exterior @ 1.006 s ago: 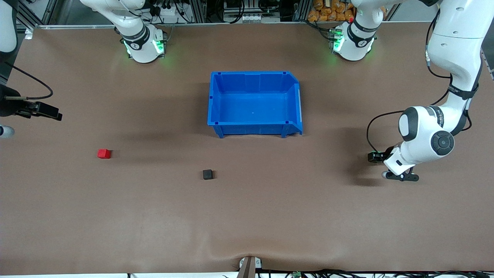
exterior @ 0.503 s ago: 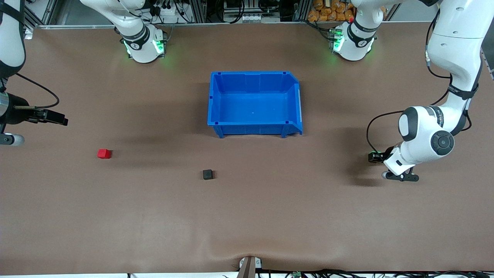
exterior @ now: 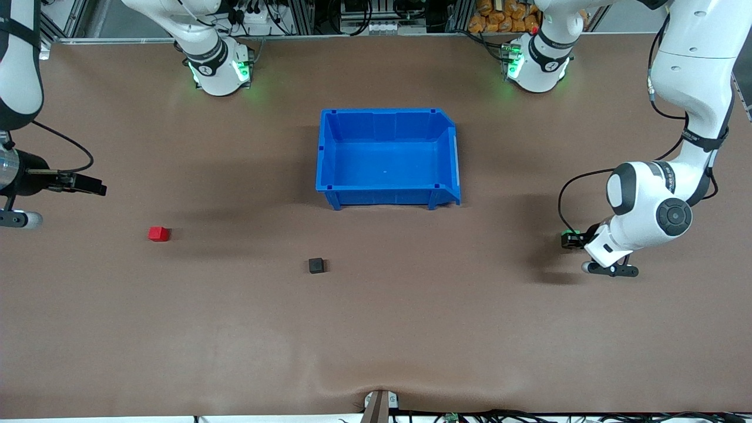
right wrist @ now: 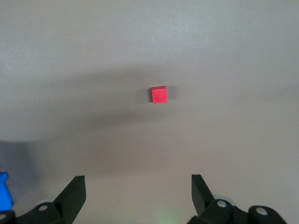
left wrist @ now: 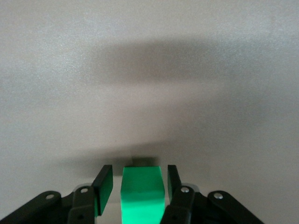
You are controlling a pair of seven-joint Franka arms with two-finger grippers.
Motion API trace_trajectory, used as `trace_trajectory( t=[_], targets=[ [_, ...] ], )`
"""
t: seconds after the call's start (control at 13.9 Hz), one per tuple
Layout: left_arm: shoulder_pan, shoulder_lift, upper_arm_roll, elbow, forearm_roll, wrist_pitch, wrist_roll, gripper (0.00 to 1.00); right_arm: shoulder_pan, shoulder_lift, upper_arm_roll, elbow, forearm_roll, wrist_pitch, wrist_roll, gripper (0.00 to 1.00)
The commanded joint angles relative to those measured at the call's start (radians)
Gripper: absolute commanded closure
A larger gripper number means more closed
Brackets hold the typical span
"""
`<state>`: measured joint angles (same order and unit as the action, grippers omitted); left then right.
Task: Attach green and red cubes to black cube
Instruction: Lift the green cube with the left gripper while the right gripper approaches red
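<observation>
Right gripper (exterior: 94, 190) now closer to red cube (exterior: 158, 234).

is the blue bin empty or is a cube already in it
Empty. The front view shows only bare blue floor inside the blue bin; the red cube and black cube sit on the table outside it.

No readable text or labels (arms, cubes, bin).

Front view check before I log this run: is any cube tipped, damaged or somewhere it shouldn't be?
Nothing stands out. The red cube and black cube sit flat and apart on the table. The green cube sits between the left gripper's fingers, small gaps either side. The blue bin is upright.
</observation>
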<state>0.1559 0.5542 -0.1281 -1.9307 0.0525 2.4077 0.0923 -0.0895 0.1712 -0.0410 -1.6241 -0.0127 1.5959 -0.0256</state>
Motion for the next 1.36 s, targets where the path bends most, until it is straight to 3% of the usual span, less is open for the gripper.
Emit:
trace_trajectory(
  t=[0.0,0.43,0.79,1.01,1.29],
  targets=[
    [-0.002,-0.005,-0.002,-0.002,0.013,0.010,-0.006,0.50,-0.015,0.010,0.010,0.003,0.010,0.010,0.004,0.00],
    [-0.006,0.000,-0.001,-0.002,0.013,0.010,-0.006,0.60,-0.018,0.031,0.010,0.003,0.010,0.025,0.004,0.00],
    [-0.003,0.000,-0.002,-0.004,0.012,0.010,-0.009,1.00,-0.027,0.059,0.010,0.003,0.010,0.033,0.004,0.00],
    [-0.007,-0.008,-0.002,-0.001,0.013,0.008,-0.055,1.00,-0.030,0.077,0.010,0.003,0.010,0.042,0.003,0.00],
    [-0.042,-0.014,-0.024,0.044,0.012,-0.013,-0.260,1.00,-0.029,0.090,0.010,-0.006,0.010,0.065,0.003,0.00]
  ],
)
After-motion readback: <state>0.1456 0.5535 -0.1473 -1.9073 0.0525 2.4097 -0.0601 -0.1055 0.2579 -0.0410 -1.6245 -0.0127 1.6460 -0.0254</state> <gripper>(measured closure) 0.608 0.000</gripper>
